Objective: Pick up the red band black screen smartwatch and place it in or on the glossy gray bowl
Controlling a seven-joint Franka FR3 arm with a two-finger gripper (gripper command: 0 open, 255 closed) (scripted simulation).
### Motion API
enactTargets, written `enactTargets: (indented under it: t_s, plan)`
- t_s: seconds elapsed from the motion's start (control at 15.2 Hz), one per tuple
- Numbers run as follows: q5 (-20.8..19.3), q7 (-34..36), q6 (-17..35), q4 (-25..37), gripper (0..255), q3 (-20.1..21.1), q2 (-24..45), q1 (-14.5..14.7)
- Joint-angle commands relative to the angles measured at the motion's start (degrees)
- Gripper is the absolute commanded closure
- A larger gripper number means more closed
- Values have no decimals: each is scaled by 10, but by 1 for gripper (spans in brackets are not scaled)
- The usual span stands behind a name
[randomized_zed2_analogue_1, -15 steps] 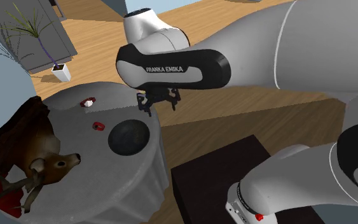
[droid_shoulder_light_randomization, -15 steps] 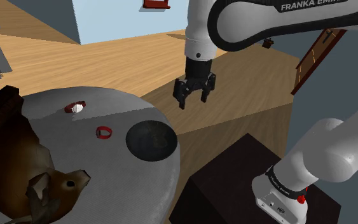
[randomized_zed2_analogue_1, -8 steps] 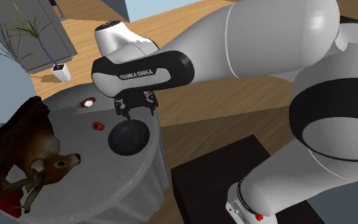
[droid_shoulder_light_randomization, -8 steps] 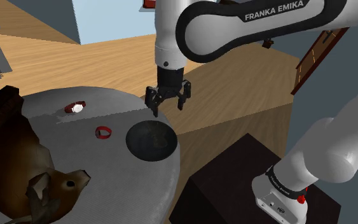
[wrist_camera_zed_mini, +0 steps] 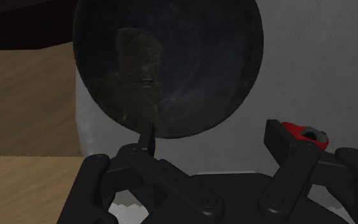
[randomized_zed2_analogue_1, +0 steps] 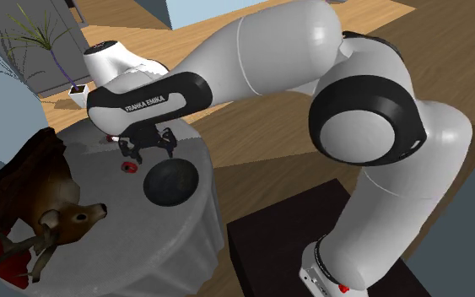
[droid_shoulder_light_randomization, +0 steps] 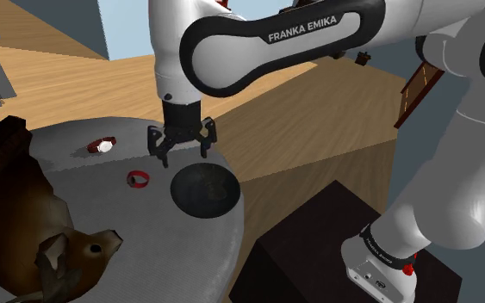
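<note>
The red-band smartwatch [droid_shoulder_light_randomization: 138,178] [randomized_zed2_analogue_1: 128,167] lies flat on the round grey table [droid_shoulder_light_randomization: 146,237], just left of the dark glossy bowl [droid_shoulder_light_randomization: 204,190] [randomized_zed2_analogue_1: 170,181] in the shoulder view. My black gripper [droid_shoulder_light_randomization: 183,156] [randomized_zed2_analogue_1: 147,151] hangs open a little above the table, behind the gap between watch and bowl, holding nothing. In the wrist view the bowl [wrist_camera_zed_mini: 168,63] lies ahead of the gripper [wrist_camera_zed_mini: 212,137], and the watch [wrist_camera_zed_mini: 304,133] peeks out beside one fingertip [wrist_camera_zed_mini: 276,132], outside the fingers.
A second watch with a white face [droid_shoulder_light_randomization: 102,145] lies farther back on the table. A brown deer toy [droid_shoulder_light_randomization: 34,215] [randomized_zed2_analogue_1: 33,198] covers the table's left side. The table edge runs right of the bowl, with wooden floor beyond. The dark stand [droid_shoulder_light_randomization: 318,250] sits lower right.
The arm has swung to the shoulder view's left and come lower, from over the floor past the table edge to above the table beside the bowl. The fingers stayed open.
</note>
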Motion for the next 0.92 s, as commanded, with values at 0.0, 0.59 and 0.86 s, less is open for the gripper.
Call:
enactTargets:
  t_s: [0.0,0.59,0.86]
  plan:
    - [-23,25,-1,49,0,-2,49,19]
    - [-78,80,-13,206,0,-21,192,91]
    - [-82,83,14,187,0,-24,200,91]
